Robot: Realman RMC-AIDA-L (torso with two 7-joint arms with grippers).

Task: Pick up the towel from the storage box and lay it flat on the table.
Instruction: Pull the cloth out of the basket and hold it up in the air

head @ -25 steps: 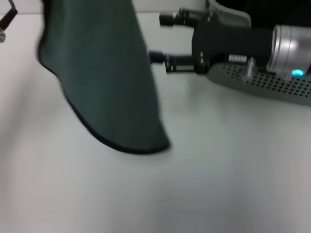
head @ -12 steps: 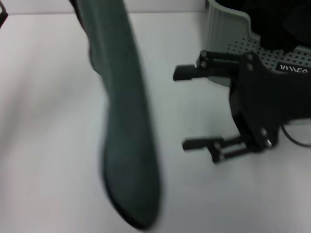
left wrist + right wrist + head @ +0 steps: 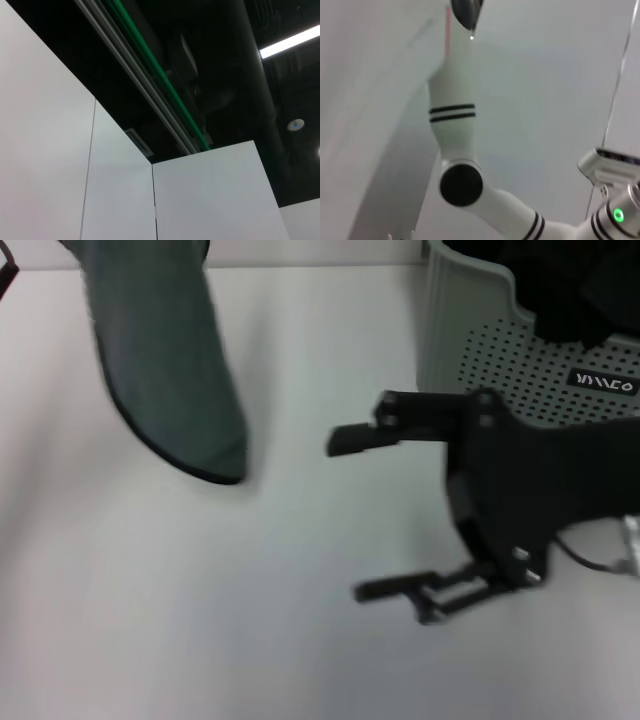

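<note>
towel (image 3: pixel 165 360) hanging, dark teal, black-edged

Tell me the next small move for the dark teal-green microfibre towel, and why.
Probably bring the open right gripper across to catch the dark teal-green microfibre towel at its free lower corner: the towel hangs clear above the plain white table, held from beyond the head view's top edge, so it cannot yet be spread flat.
</note>
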